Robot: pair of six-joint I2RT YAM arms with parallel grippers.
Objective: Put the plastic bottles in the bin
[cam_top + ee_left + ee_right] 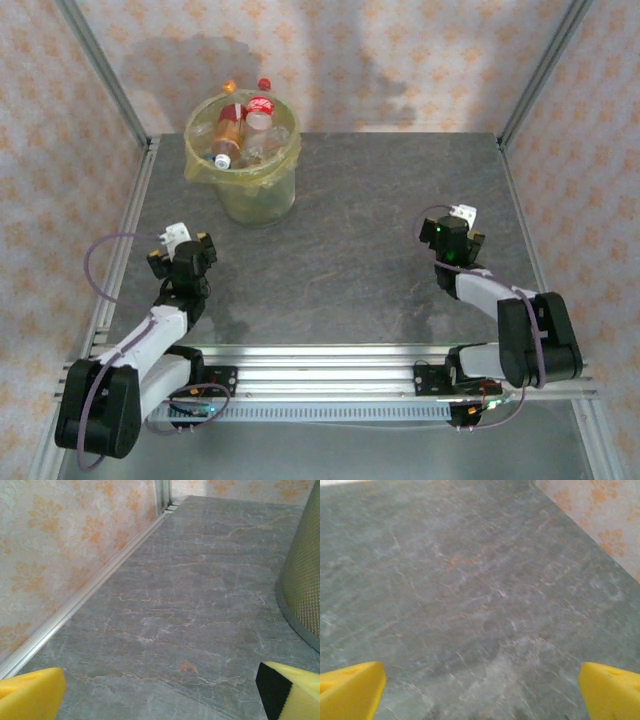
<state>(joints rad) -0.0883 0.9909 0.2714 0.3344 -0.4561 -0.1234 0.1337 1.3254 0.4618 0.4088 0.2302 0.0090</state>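
While the left gripper [160, 696] and right gripper [480, 692] gape wide, holding nothing, the plastic bottles [232, 128] lie heaped in the bin [262, 200] (bag-lined).

My left arm [150, 338] and right arm [482, 290] wear white links, black joints, a looping purple cable [105, 241]; my fingertips [30, 695] are yellow.

This looks like a robot test cell in a lab: a left arm [150, 340] and a right arm [505, 310] bolted to an aluminium rail [330, 358] on a grey stone-look table [350, 250], boxed in by metal frame posts [100, 65] and floral-patterned screens [430, 45].
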